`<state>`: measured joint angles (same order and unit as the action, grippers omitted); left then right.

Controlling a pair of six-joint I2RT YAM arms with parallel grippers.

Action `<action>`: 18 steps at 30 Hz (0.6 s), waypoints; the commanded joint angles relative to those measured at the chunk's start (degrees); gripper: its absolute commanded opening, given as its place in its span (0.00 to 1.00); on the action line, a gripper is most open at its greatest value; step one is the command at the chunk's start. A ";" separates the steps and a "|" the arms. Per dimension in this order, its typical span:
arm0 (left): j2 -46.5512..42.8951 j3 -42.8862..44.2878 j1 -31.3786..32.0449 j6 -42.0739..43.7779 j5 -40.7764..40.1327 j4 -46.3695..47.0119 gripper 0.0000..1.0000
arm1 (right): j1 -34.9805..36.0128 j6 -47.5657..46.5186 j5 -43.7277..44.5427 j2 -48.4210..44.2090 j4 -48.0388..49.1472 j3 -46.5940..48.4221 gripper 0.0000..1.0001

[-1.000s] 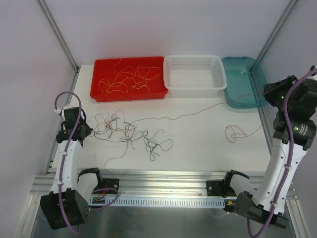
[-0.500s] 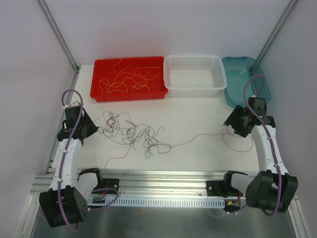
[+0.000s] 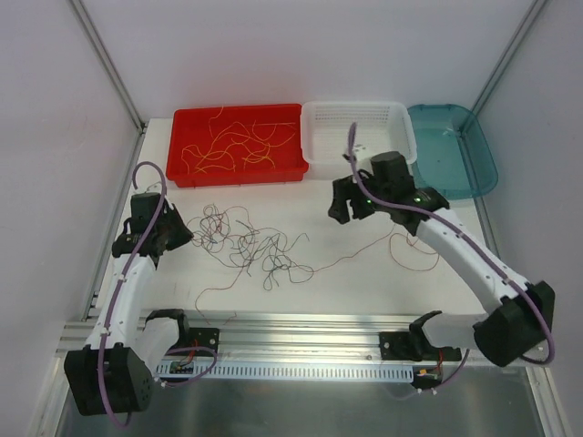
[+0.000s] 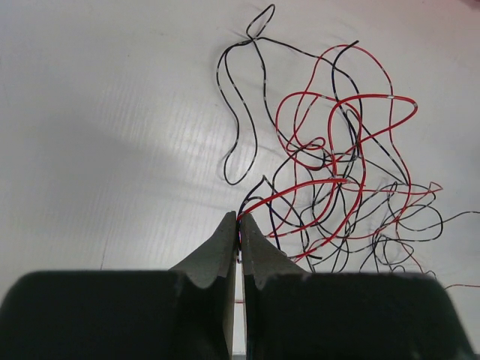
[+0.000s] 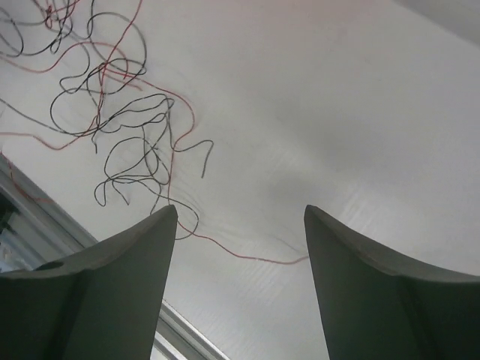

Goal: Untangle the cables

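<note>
Red and black cables (image 3: 241, 244) lie tangled on the white desk (image 3: 364, 296); left jaws are clamped on a red strand, right jaws hang wide open, holding nothing

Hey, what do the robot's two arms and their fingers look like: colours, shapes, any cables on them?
Both the left arm and right arm have white links with black joints, and a purple hose runs along each. The left gripper and right gripper each end in two dark grey wedge-shaped fingers tapering to narrow tips.
</note>
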<state>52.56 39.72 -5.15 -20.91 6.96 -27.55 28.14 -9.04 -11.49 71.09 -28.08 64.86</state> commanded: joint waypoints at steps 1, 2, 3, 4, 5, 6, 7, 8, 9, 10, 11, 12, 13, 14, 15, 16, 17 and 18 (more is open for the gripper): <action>-0.08 1.23 1.36 1.40 1.74 1.36 0.00 | 5.85 -8.53 -6.26 9.83 5.75 4.82 0.72; -0.08 1.15 1.72 1.57 1.74 1.45 0.00 | 6.74 -9.24 -7.31 14.90 5.84 6.40 0.71; -0.08 1.14 1.89 1.74 1.83 1.36 0.00 | 7.80 -10.03 -7.76 17.22 5.84 9.46 0.71; -0.17 1.14 2.24 1.75 2.00 1.36 0.00 | 9.55 -11.34 -8.55 19.42 5.84 11.23 0.70; -0.17 1.23 2.33 1.75 2.09 1.36 0.00 | 10.26 -11.79 -8.99 21.87 6.01 12.56 0.70; -0.17 1.23 2.51 1.66 2.00 1.45 0.00 | 10.96 -12.14 -9.60 25.81 6.71 15.18 0.69; -0.09 1.23 2.60 1.75 2.00 1.36 0.00 | 12.01 -12.40 -10.13 28.12 6.98 16.43 0.69; 0.09 1.15 2.77 1.75 2.09 1.36 0.00 | 12.55 -12.67 -10.66 29.97 7.24 17.57 0.68; 0.09 1.14 2.60 1.83 2.27 1.36 0.00 | 12.99 -12.85 -10.84 33.46 7.68 18.71 0.68; 0.27 1.23 2.69 1.66 2.27 1.36 0.00 | 13.86 -13.02 -11.19 34.98 7.95 20.64 0.68; 0.27 1.23 2.77 1.75 2.53 1.36 0.00 | 14.04 -13.28 -11.80 36.39 8.64 21.61 0.68; 0.35 1.23 2.69 1.75 2.62 1.36 0.00 | 14.31 -13.37 -12.59 37.88 8.83 22.41 0.68; 0.62 1.23 2.77 1.75 2.88 1.36 0.00 | 14.75 -13.37 -13.99 40.24 9.09 23.89 0.68; 0.71 1.23 2.77 1.75 2.97 1.36 0.00 | 15.01 -13.46 -14.44 41.49 9.26 24.43 0.68; 0.79 1.32 2.86 1.75 3.06 1.36 0.00 | 15.19 -13.64 -14.62 42.54 9.70 24.87 0.68; 0.88 1.32 2.69 1.83 3.32 1.36 0.00 | 15.62 -13.81 -14.88 44.21 9.88 25.31 0.67; 0.97 1.41 2.69 1.75 3.67 1.45 0.00 | 15.80 -13.81 -15.40 45.09 10.23 25.66 0.67; 0.80 1.41 2.69 1.75 3.50 1.36 0.00 | 15.98 -13.73 -15.67 45.88 10.93 25.93 0.66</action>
<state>53.41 39.72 -2.92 -20.10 8.91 -27.24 43.55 -20.82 -23.42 115.44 -20.05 87.90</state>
